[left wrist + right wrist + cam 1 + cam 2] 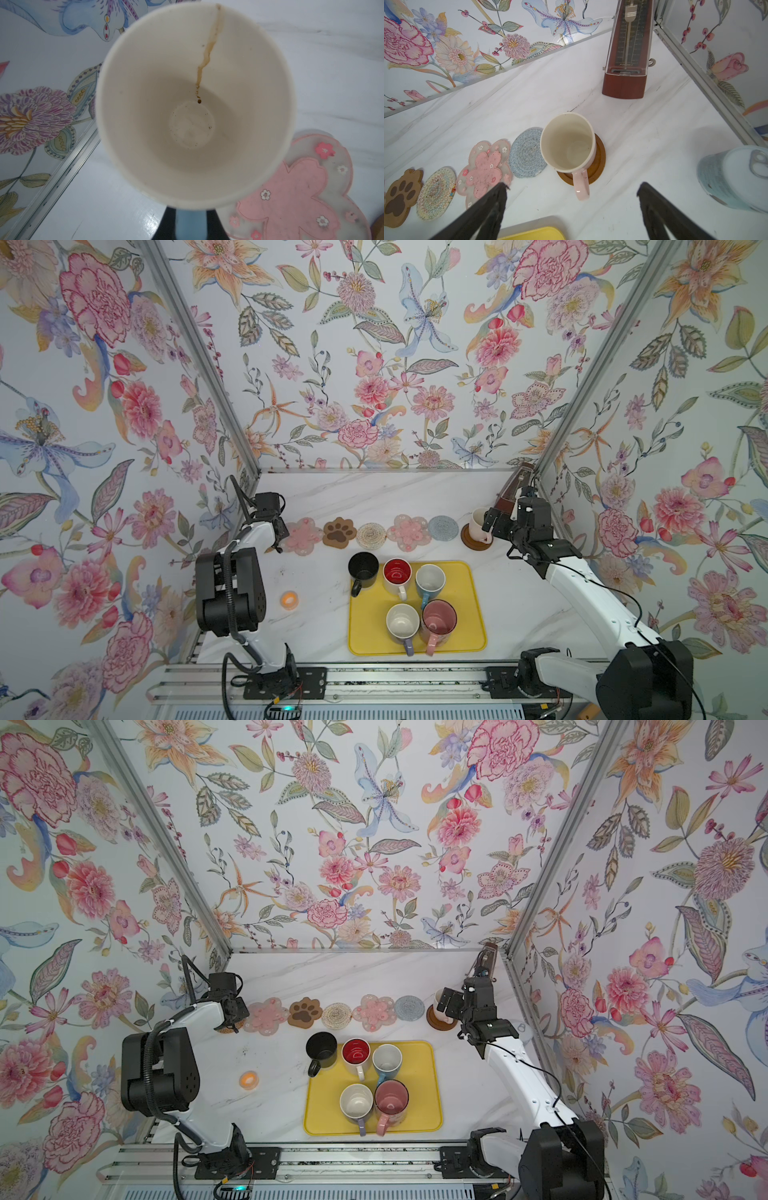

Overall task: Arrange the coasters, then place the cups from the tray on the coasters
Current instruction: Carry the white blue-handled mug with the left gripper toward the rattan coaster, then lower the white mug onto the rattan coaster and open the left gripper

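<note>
Nearest me, the yellow tray (473,614) carries a red-lined mug (397,572), a blue-handled mug (430,578), a purple-handled mug (402,622) and a pink mug (439,618). A black mug (363,568) stands at its far left corner; I cannot tell if it is on the rim. An orange ring (289,599) lies on the tabletop (519,605) to the left.

Beyond runs the row of mats: a flower mat (301,536), paw mat (339,533), cream woven mat (372,536), second flower mat (409,533), grey-blue mat (443,527) and brown disc (468,542).

My left fingers (279,533) are closed on the blue handle of a stained white mug (191,104), just beside the first flower mat; I cannot tell what is under it. My right fingers (572,187) stand wide apart and empty, near the pink-handled mug (566,143) upright on the brown disc.

Farthest back stands a metronome (627,62).
</note>
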Robot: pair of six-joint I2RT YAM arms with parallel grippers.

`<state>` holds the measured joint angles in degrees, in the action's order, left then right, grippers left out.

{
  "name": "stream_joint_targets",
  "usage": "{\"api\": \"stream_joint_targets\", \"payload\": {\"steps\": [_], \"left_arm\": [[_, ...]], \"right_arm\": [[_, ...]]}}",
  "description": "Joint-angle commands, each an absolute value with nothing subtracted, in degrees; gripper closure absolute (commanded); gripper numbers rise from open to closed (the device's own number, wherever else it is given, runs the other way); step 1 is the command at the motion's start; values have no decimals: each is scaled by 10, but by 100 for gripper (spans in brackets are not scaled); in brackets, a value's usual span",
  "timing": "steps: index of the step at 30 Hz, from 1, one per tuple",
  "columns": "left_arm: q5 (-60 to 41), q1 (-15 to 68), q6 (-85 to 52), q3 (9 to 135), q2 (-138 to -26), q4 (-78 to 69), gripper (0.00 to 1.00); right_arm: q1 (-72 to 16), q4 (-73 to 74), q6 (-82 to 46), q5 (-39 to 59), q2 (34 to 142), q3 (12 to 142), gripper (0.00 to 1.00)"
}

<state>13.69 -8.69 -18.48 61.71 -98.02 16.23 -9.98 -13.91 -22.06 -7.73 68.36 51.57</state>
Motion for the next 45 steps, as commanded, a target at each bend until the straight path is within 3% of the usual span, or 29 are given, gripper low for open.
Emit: {"api": "stream_joint_targets", "payload": {"steps": [1, 45], "left_arm": [[128, -91, -192, 634, -948, 158, 100], [139, -94, -210, 626, -965, 195, 100]], "right_arm": [[-96, -146, -215, -77, 686, 518, 1], [-93, -150, -216, -74, 685, 516, 1]]}}
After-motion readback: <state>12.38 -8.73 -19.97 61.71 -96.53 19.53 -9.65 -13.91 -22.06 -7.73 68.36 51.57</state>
